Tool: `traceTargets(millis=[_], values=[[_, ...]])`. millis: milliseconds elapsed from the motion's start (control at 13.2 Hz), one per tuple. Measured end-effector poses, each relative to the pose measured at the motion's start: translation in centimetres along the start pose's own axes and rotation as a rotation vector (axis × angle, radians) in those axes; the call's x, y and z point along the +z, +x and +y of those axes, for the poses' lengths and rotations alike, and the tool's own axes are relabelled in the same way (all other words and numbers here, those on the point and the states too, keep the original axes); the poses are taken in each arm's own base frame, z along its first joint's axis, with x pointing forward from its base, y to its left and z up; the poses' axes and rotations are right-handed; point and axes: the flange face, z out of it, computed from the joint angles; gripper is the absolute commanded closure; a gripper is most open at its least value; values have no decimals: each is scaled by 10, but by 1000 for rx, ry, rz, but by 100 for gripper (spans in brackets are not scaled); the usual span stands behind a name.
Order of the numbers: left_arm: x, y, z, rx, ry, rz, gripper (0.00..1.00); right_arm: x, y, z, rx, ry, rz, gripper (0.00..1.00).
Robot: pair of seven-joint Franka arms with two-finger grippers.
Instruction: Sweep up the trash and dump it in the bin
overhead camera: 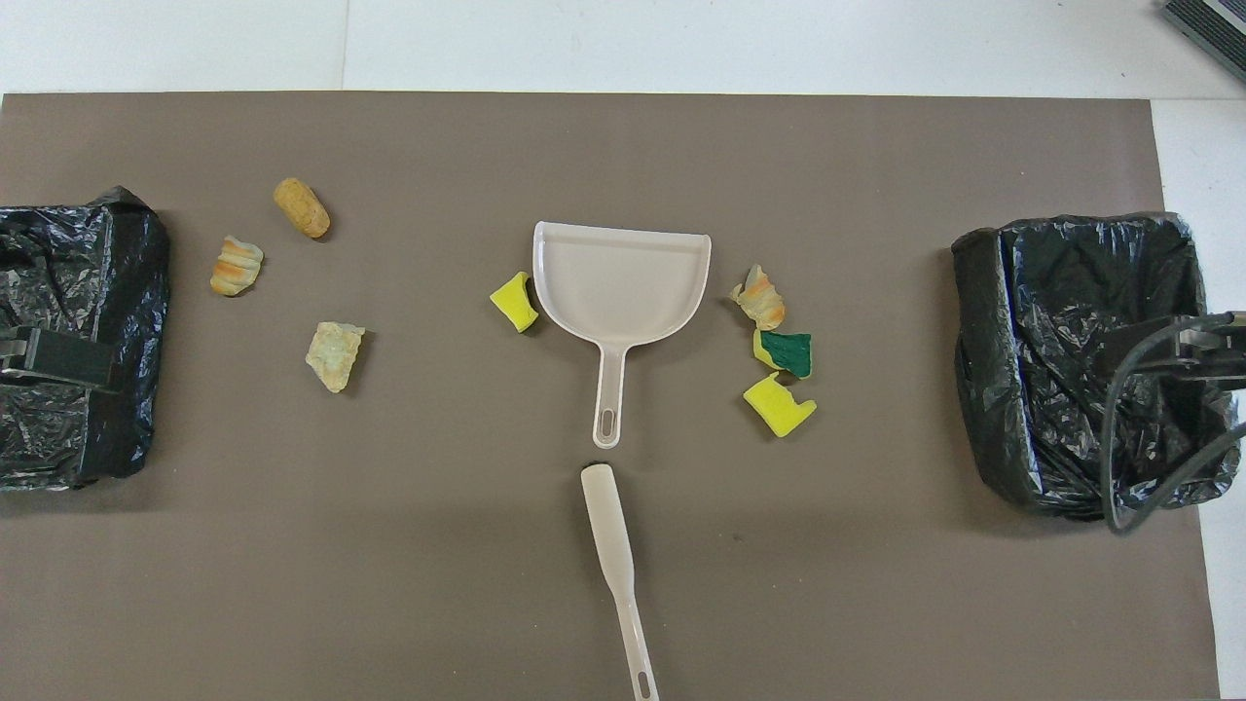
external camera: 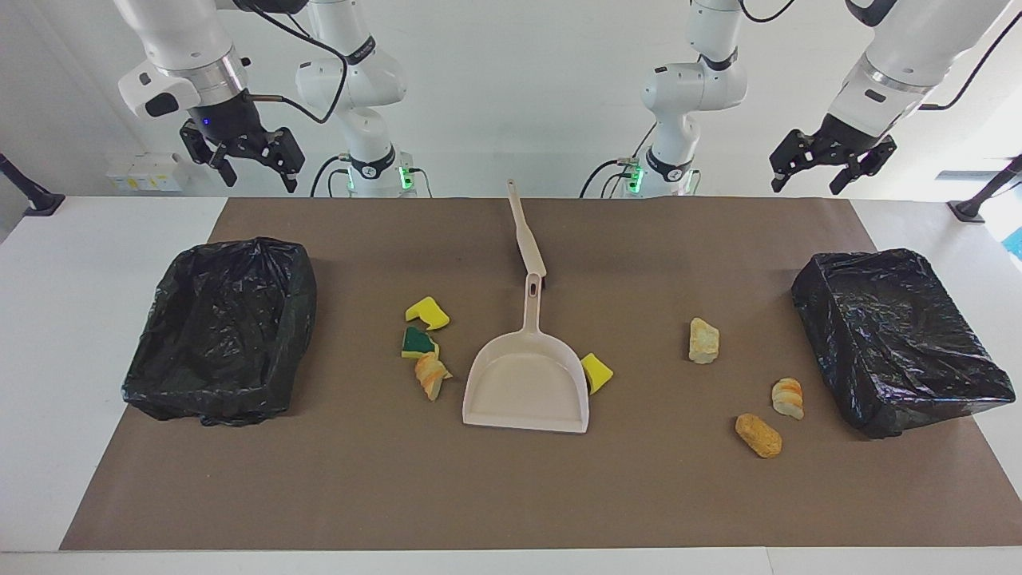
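Several trash scraps lie on the brown mat. Two yellow sponge chunks (external camera: pixel 427 313) (overhead camera: pixel 778 405), a green-topped one (external camera: pixel 418 343) and a striped bread-like lump (external camera: pixel 432 375) lie beside the beige dustpan (external camera: pixel 527 391) (overhead camera: pixel 623 282). Three bread-like lumps (external camera: pixel 703 340) (external camera: pixel 788 398) (external camera: pixel 758 435) lie toward the left arm's end. The brush (external camera: pixel 527 231) (overhead camera: pixel 613 545) lies nearer to the robots, in line with the pan's handle. My right gripper (external camera: pixel 259 177) hangs open in the air above its end of the table. My left gripper (external camera: pixel 805 188) hangs open at the other end. Both are empty.
Two bins lined with black bags stand on the mat, one (external camera: pixel 223 335) (overhead camera: pixel 1071 360) at the right arm's end and one (external camera: pixel 894 335) (overhead camera: pixel 78 331) at the left arm's end. White table shows around the mat (external camera: pixel 511 495).
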Motion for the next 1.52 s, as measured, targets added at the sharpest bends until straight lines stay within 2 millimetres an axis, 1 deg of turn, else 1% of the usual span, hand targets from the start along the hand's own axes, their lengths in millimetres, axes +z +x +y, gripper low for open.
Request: traceTargets(millis=[607, 910, 1062, 1214, 1290, 1366, 1517], values=[[-1, -1, -1, -2, 0, 1, 0, 1, -3, -2, -4, -1, -17, 0], [-2, -1, 0, -1, 0, 5, 0, 15, -8, -9, -20, -4, -48, 0], [-2, -1, 1, 1, 1, 8, 0, 20, -7, -14, -27, -5, -55, 0], [-2, 1, 5, 8, 2, 18, 0, 26, -2, -32, -35, -3, -35, 0], [-2, 2, 10, 16, 2, 24, 0, 30, 2, -46, -35, 2, -19, 0], [-1, 3, 18, 32, 2, 29, 0, 36, 9, -62, -31, 17, -1, 0], [8, 6, 48, 89, 4, 40, 0, 59, 26, -106, -3, 55, 17, 0]])
